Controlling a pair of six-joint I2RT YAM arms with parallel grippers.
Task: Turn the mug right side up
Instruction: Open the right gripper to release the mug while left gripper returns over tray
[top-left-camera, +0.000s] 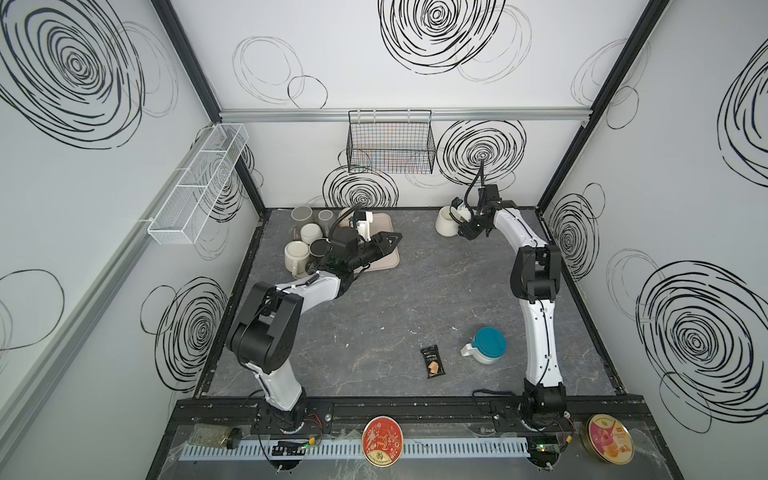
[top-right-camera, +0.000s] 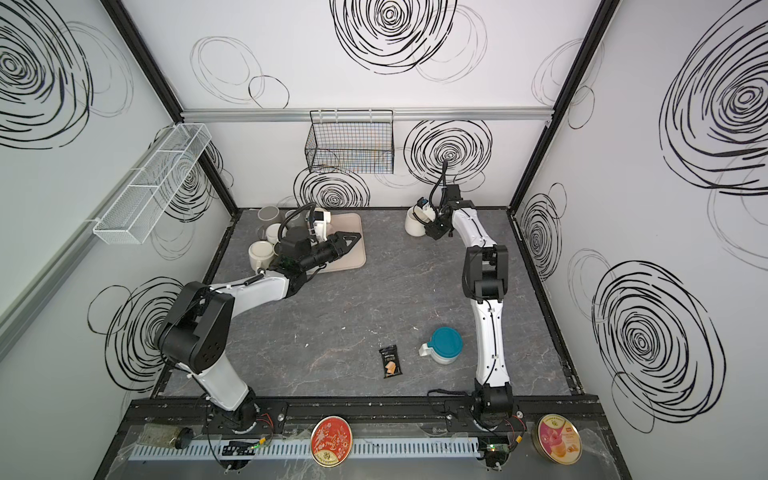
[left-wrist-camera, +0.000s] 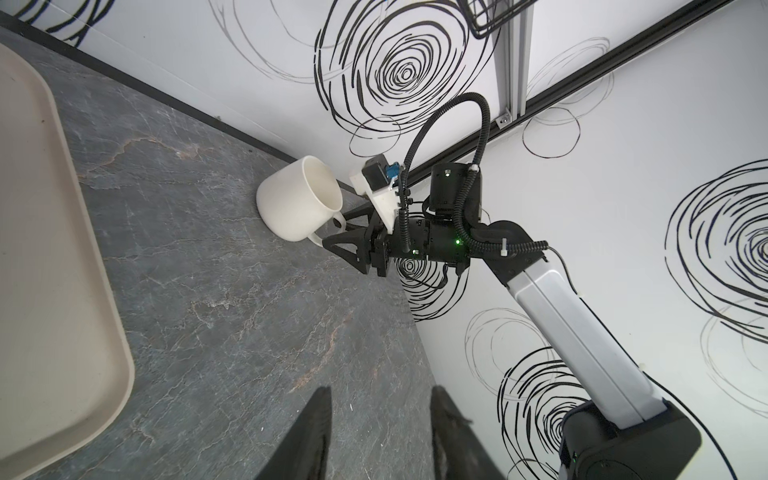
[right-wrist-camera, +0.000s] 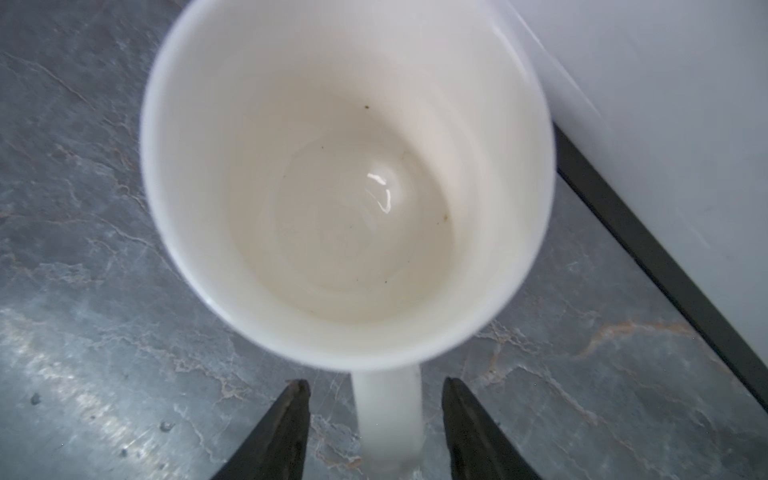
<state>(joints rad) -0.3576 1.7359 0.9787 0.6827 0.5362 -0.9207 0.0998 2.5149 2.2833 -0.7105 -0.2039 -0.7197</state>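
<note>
- The right gripper (right-wrist-camera: 376, 386) has its jaws apart, one finger on each side of the mug's handle (right-wrist-camera: 388, 415). The right wrist view shows a gap on both sides, so nothing is gripped.
- The mug (top-left-camera: 446, 222) is white and stands on the grey table (top-left-camera: 415, 299) near the back wall, to the right of the middle. Its mouth faces up and its inside is bare.
- The left gripper (left-wrist-camera: 380, 397) is also open. Nothing lies between its fingers, and it hangs above the table by the edge of the tray (left-wrist-camera: 50, 291).
- There is one beige tray, at the back left.
- A cluster of cups (top-left-camera: 297, 255) sits just left of the tray. Five can be counted, one of them dark, and the left arm hides part of the group.
- One teal-lidded jug (top-left-camera: 486, 345) and one dark snack packet (top-left-camera: 432, 361) lie at the front right, near each other.
- Two round tins (top-left-camera: 382, 441) and one jar (top-left-camera: 216, 436) rest on the front ledge.
- Two baskets hang on the walls: a black wire basket (top-left-camera: 390, 143) and a white mesh basket (top-left-camera: 199, 187).
</note>
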